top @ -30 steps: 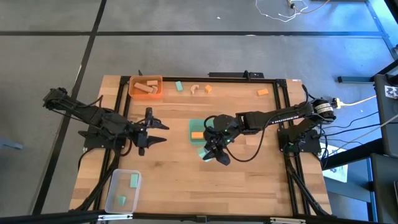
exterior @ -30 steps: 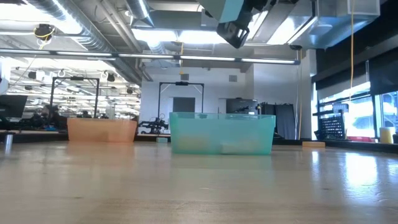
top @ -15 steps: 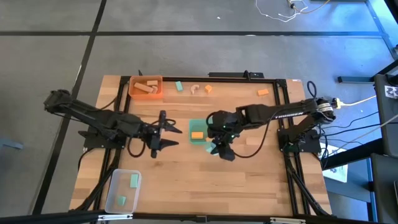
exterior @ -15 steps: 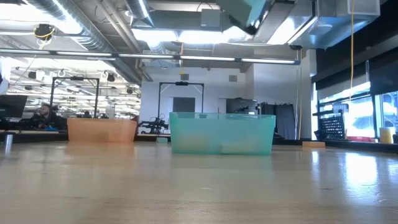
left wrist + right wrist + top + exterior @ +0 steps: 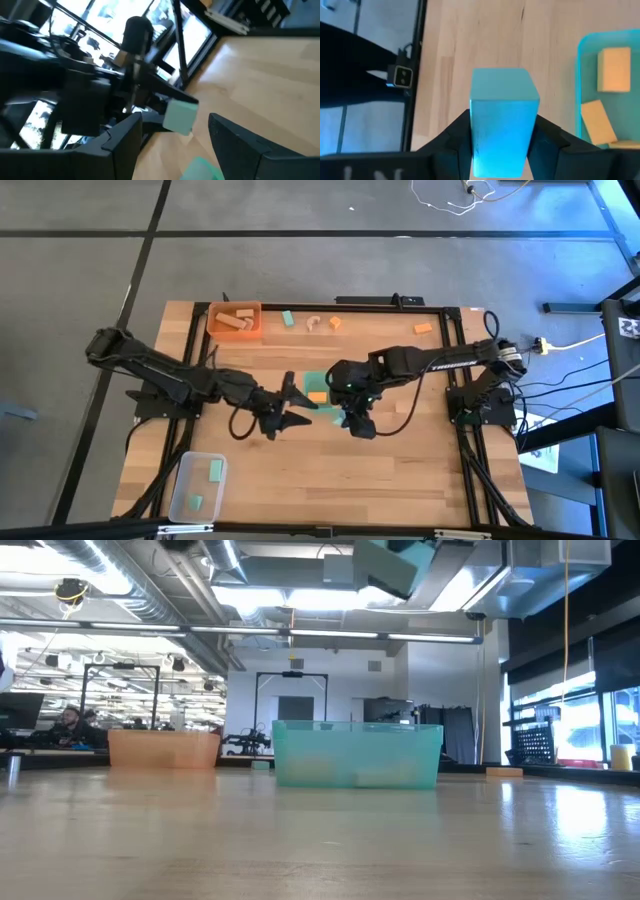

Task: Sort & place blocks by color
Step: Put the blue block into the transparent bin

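My right gripper [image 5: 343, 416] is shut on a mint-green block [image 5: 504, 120] and hangs over the table's middle, just near of the green tray [image 5: 318, 380]. In the low view the block [image 5: 385, 564] is high above the table. My left gripper [image 5: 300, 402] is open, close to the block's left. Its wrist view shows the block [image 5: 180, 116] ahead of its spread fingers [image 5: 125, 145]. At least three orange blocks [image 5: 612, 70] lie in the green tray [image 5: 580, 90]. A green block [image 5: 288, 318], a wood block [image 5: 314, 323] and two orange blocks [image 5: 335, 323] [image 5: 423, 328] lie loose near the far edge. My right gripper pinches the mint-green block between its two fingers [image 5: 457, 135], one on each side face [image 5: 480, 140]. The block's free end [image 5: 504, 85] sticks out past the fingertips. It is lifted clear of the table, well above the green tray's rim.
An orange tray [image 5: 235, 320] with wood blocks sits at the far left corner. A clear tray [image 5: 197, 485] with two green blocks sits at the near left corner. In the low view the green tray [image 5: 357, 753] and orange tray [image 5: 163, 748] stand far off on the bare wood.
My left gripper has travelled toward the table's right, from left of centre to just beside the right gripper, staying open. My right gripper has kept its hold on the mint-green block, shifted slightly toward the far edge and turned a little.
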You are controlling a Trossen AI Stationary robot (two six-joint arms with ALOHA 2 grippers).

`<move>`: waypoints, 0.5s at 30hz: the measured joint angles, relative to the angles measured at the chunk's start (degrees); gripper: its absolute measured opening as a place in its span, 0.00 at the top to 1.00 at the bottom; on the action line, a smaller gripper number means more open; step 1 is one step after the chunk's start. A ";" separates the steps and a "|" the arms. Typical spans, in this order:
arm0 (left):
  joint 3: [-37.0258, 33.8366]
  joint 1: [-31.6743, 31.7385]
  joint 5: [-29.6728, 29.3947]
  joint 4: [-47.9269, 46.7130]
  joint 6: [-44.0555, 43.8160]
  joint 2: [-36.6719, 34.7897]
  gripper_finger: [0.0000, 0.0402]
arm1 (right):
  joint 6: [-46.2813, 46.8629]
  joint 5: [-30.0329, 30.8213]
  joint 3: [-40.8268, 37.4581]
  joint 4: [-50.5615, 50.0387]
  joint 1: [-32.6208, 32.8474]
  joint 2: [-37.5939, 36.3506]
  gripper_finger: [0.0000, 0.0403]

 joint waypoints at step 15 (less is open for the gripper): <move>8.87 0.51 -0.21 1.41 7.71 15.19 0.45 | -1.22 0.02 0.02 -0.58 0.02 3.37 0.67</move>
